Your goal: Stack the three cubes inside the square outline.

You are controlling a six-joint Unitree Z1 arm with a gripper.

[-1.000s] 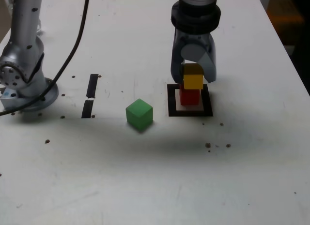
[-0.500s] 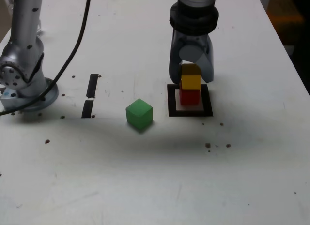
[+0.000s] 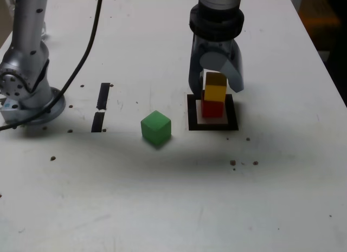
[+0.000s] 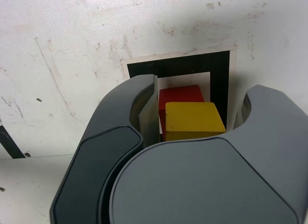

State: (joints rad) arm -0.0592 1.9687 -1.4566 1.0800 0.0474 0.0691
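Claw [image 4: 199,106] spread, released around yellow cube [image 4: 192,118], which sits on red cube [image 4: 182,94] within black square [image 4: 220,84]; next: clear upward, then fetch green cube [image 3: 156,128] (loose, outside the square)

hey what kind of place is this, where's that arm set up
Probably a robotics lab or workshop bench: a robot arm's gripper around a yellow cube, a black tape square marked on the white tabletop, and small plain coloured cubes.

Two cubes [image 3: 215,94] stacked inside outline [image 3: 192,116], third cube [image 3: 156,127] outside
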